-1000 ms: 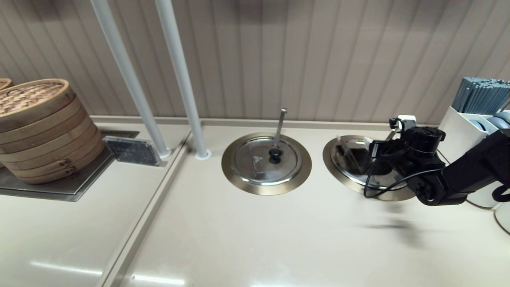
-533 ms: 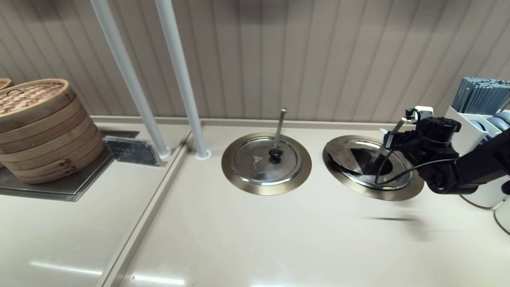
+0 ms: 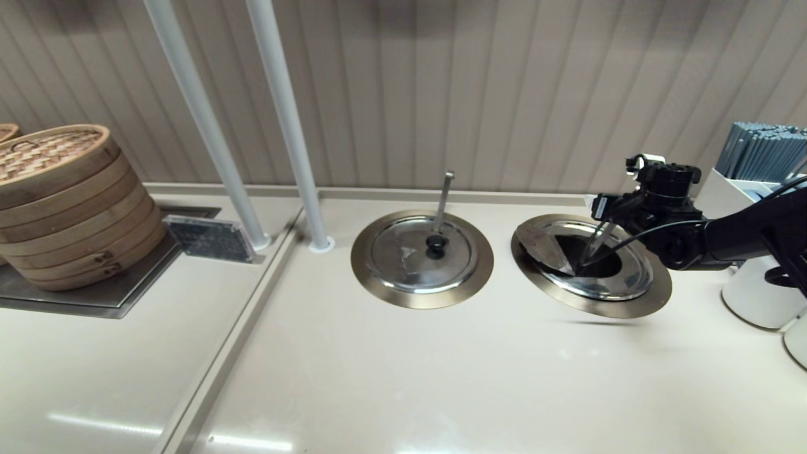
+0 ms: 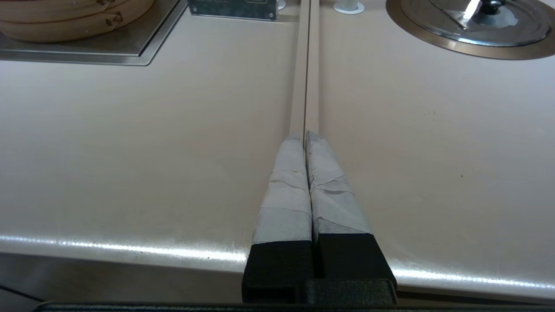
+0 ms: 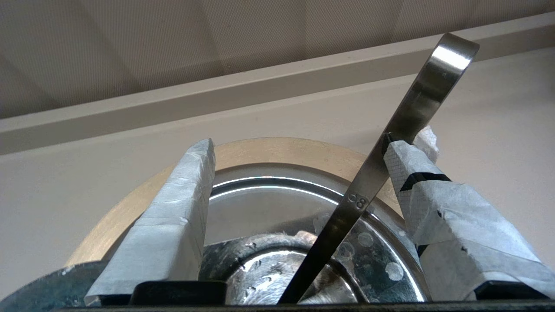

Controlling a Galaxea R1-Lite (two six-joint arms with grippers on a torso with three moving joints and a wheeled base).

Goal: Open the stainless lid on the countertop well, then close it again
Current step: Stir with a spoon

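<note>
The stainless lid [image 3: 624, 280] on the countertop well is open, its flap folded up to the left over the wide brass-toned ring [image 3: 652, 302]. Beside the flap shows the well's dark opening. The long ladle handle [image 3: 596, 241] slants up out of it. My right gripper [image 3: 602, 217] hangs open just above the lid's back right part. In the right wrist view the ladle handle [image 5: 416, 108] passes between the fingers and rests against one fingertip [image 5: 407, 160], over the lid [image 5: 269, 208]. My left gripper [image 4: 305, 136] is parked shut over the counter's front edge.
The twin lid [image 3: 410, 255] with its near-vertical ladle handle sits left of the well. A white holder of grey sticks [image 3: 756, 189] stands close behind the right arm. Two white poles [image 3: 287, 126], a small plaque [image 3: 208, 238] and a bamboo steamer [image 3: 63, 202] are further left.
My right gripper has drawn back from over the lid's middle toward the well's back right and turned, so more of the lid shows. The left arm has not moved.
</note>
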